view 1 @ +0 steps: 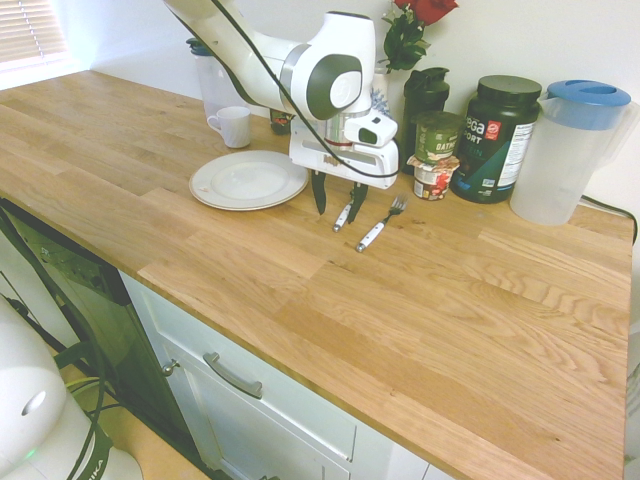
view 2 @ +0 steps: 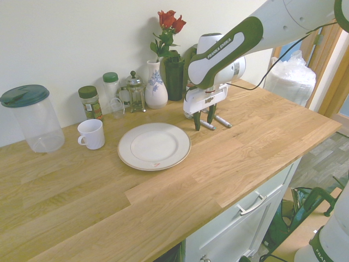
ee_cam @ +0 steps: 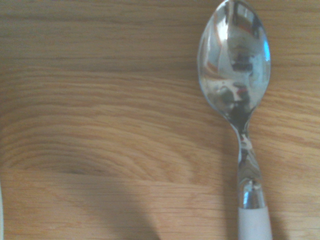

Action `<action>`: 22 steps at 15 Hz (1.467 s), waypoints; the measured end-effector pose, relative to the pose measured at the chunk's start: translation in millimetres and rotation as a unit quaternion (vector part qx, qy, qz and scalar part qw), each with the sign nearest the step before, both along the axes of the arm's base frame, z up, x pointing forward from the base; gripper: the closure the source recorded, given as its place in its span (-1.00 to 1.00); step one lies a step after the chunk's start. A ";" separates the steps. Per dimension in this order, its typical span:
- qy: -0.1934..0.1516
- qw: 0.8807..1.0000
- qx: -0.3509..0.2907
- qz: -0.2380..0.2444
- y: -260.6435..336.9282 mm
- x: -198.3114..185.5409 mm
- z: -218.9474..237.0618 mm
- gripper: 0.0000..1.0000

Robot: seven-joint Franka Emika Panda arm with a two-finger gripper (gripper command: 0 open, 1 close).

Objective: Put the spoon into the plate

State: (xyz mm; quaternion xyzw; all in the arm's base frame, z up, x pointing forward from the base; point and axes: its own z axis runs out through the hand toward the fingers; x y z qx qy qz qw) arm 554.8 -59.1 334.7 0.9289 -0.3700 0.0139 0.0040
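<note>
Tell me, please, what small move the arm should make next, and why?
Probably close on the spoon. The open tool is down at its handle, the spoon lies flat on the counter, not yet gripped, and the plate beside it holds nothing.

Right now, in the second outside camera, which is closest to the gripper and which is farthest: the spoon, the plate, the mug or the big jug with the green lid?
From the gripper:
1. Spoon, on the counter right under it.
2. Plate, next over, nearer the front edge.
3. Mug, beyond the plate.
4. Jug, at the counter's far end.
</note>
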 end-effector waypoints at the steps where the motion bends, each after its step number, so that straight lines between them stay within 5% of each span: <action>1: 0.000 1.000 0.000 0.000 -0.4 0.1 -0.1 1.00; 12: 0.000 1.000 -0.004 -0.016 -8.1 -1.1 2.2 1.00; 15: -0.007 0.999 0.001 -0.038 -3.3 -5.8 32.2 1.00; 19: -0.026 0.998 0.007 -0.052 56.3 -30.1 114.0 1.00; 22: -0.021 0.998 0.004 -0.051 139.8 -45.8 120.9 1.00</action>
